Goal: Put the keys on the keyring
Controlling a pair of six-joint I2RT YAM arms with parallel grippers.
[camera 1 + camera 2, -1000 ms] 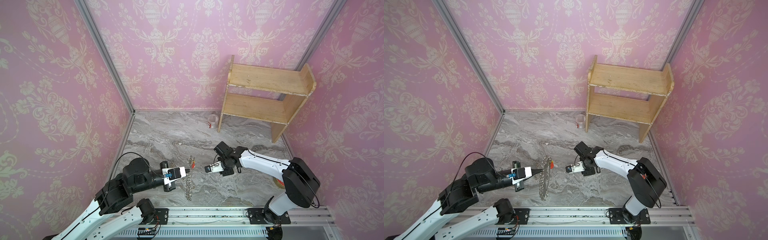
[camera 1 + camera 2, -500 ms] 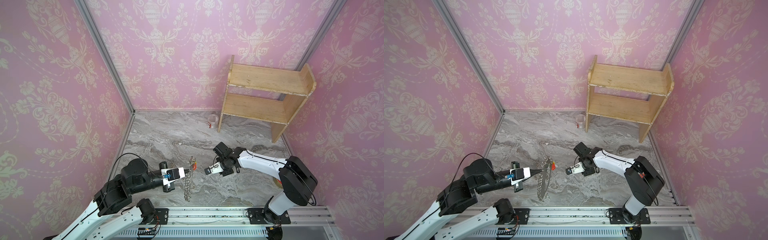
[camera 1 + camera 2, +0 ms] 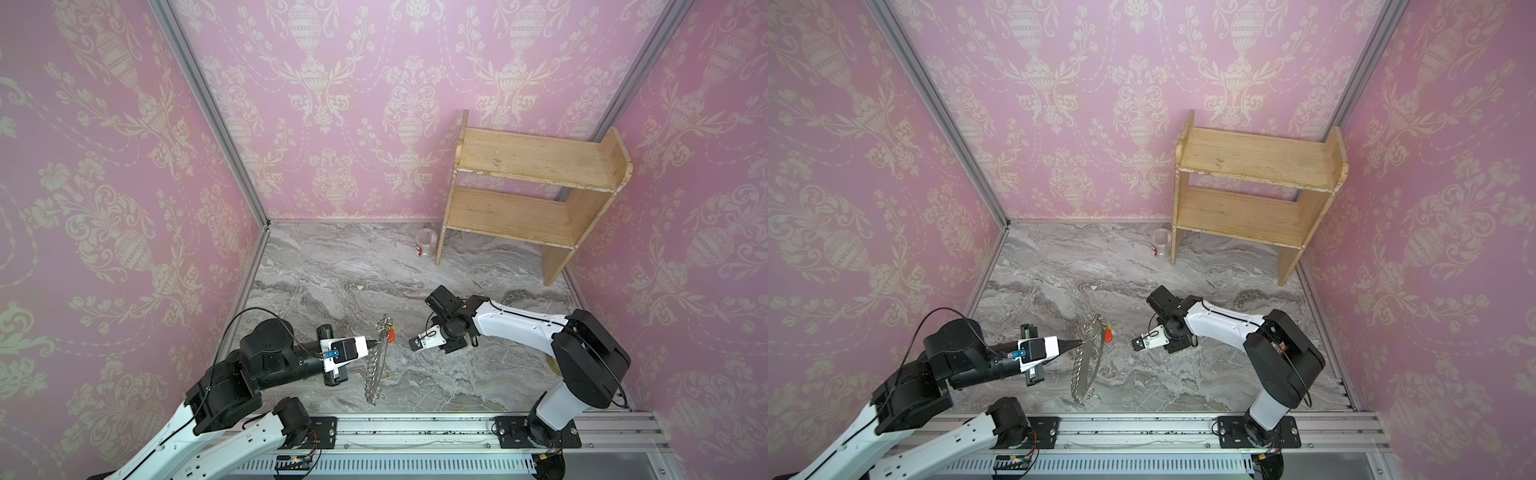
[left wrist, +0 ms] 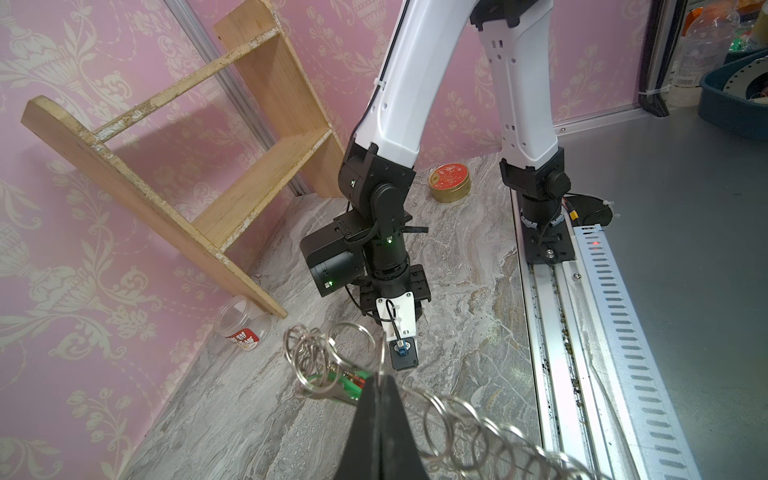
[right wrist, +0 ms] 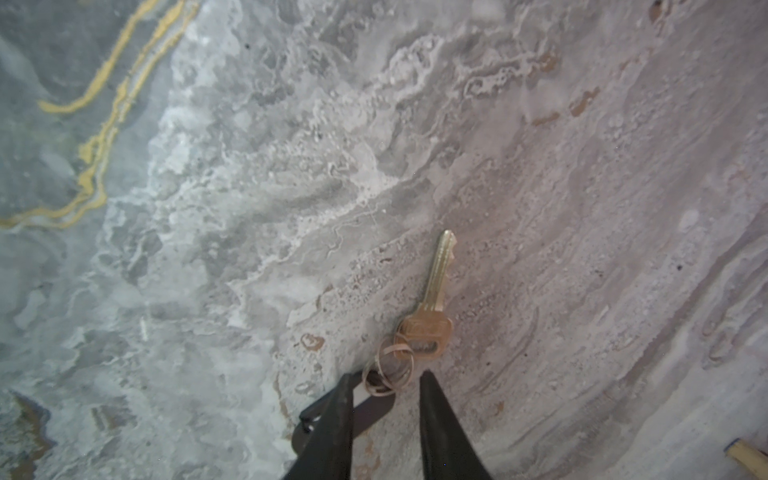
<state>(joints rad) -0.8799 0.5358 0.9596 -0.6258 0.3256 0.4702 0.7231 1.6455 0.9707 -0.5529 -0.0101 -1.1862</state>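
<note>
Pink damask wallpaper closes in a grey, veined marble counter, matte and slightly gritty. In both top views a bare plywood shelf stands at upper right, with a clear plastic jar upright at its foot. Low in the frame, left of centre, the left claw is pressed together on the keyring. It holds the ring end up while the chain of linked silver rings droops toward the counter. A red tag hangs at the ring. The right arm bends down just right of it, apart from the ring.

The left wrist view shows that claw's black tapered fingers meeting at bottom centre, pinching a thin wire loop of the keyring beside a green tag. A round gold tin with a red lid sits far back, right of centre.

In the right wrist view the right claw is spread at bottom centre. Its tips stand either side of a small split ring threaded through a flat brass key lying on the counter. Neither tip appears to touch it.

The step in hand looks like picking up this key. Squeezing the key's flat head should hold better than the thin, springy ring, which may skid on the stone or twist. A low, square approach would help, and it would leave the ring free for threading.
</note>
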